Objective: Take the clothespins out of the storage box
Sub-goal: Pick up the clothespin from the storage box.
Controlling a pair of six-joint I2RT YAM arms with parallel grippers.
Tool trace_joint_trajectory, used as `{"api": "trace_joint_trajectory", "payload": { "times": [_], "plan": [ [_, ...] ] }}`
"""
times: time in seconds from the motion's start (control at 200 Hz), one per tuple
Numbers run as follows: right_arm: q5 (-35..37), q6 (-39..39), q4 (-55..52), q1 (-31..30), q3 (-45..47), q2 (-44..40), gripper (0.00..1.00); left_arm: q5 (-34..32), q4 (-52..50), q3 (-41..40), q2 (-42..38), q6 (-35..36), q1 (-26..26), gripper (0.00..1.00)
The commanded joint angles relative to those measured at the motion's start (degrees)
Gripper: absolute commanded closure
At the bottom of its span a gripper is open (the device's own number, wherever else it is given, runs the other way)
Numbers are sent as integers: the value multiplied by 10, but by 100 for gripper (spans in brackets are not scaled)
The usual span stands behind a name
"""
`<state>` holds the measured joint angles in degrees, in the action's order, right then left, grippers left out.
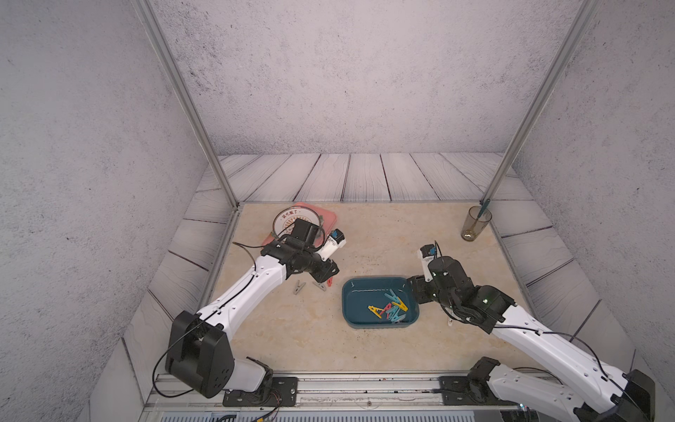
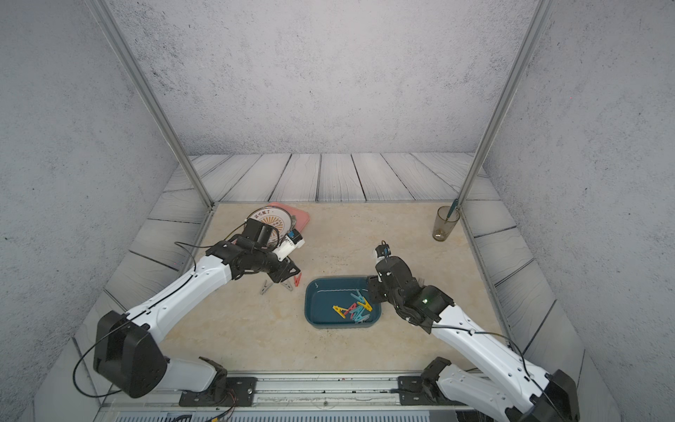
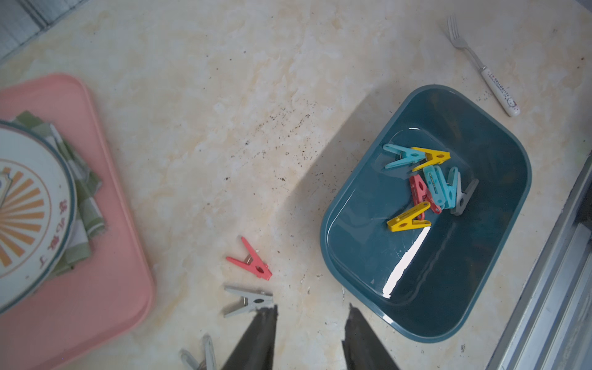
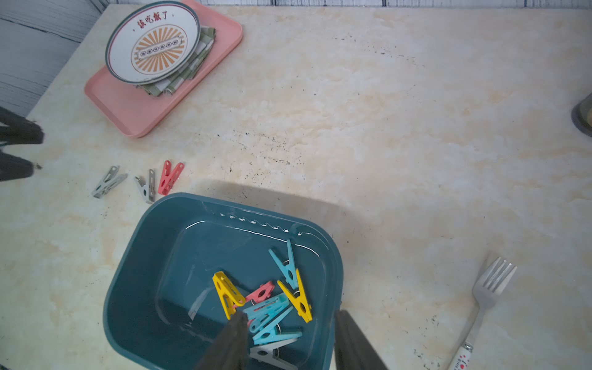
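**Above the table: all jaws apart, nothing held**

Between the fingers of the right gripper (image 4: 290, 317), partly open and empty, the right wrist view looks down on about seven clothespins (image 4: 272, 304). They are yellow, teal, red and grey, and overlap at one end of the storage box (image 4: 137, 272). The left gripper (image 3: 312, 309) hangs partly open and empty, just beside three loose pins (image 3: 248, 299) lying on the table outside the box. The pins look light, stiff, slick and tangled. The outlying yellow pin (image 4: 229, 298), pinched across its flat sides, seems the cleanest pick. The wrist views show the fork (image 4: 490, 288) clearly. The top views alone show both arms and the whole glass (image 1: 475, 223).
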<state>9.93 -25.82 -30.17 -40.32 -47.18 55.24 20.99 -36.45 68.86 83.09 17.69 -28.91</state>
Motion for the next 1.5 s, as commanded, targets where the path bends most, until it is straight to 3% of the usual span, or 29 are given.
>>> {"api": "trace_joint_trajectory", "payload": {
  "times": [0.0, 0.305, 0.716, 1.096, 1.491],
  "plan": [
    [-7, -14, -8, 1, -5, -19, 53, -31, -18, 54, 47, 73, -44, 59],
    [-26, -25, -47, 1, -4, -52, 54, -8, -49, 152, 178, 232, -132, 58],
    [-17, -52, -40, 1, 29, -128, 59, 0, -67, 203, 282, 298, -206, 59],
    [-30, -67, -42, 1, 47, -149, 62, -120, -27, 249, 370, 344, -237, 62],
    [-21, -68, -48, 1, 56, -171, 63, -142, -9, 273, 423, 345, -241, 62]
  ]
}}
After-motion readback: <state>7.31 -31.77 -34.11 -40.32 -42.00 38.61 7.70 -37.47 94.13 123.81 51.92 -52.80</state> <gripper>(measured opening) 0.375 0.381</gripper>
